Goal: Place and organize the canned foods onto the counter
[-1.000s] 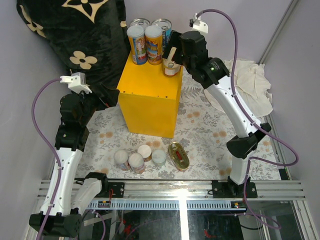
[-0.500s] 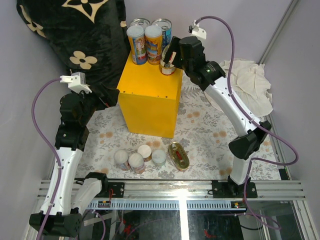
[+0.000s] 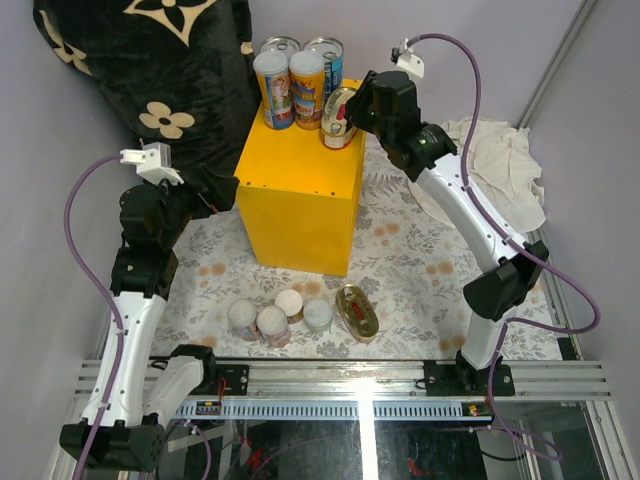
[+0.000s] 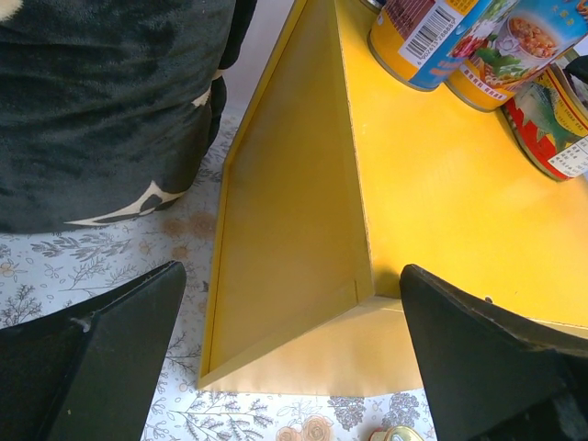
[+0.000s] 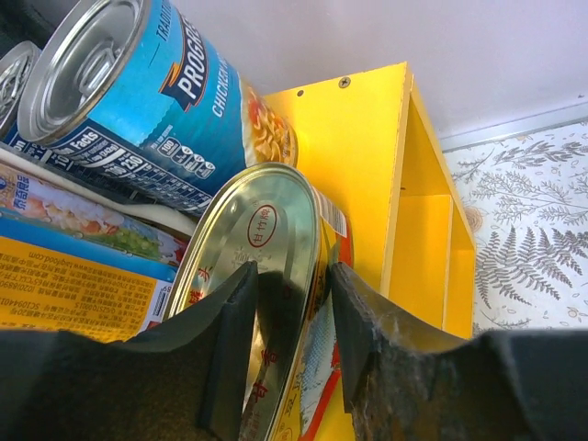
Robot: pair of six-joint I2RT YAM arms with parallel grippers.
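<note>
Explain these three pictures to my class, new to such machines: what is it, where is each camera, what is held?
Two robot arms are bolted at a table's near edge. One picture looks down from above; the others come from a camera on each wrist. The right claw pinches an oval gold tin, tipped on edge, at the top of the yellow cabinet, beside four tall cans. The left claw hangs open, empty. Four small cans and another oval tin lie on the flowered mat.
</note>
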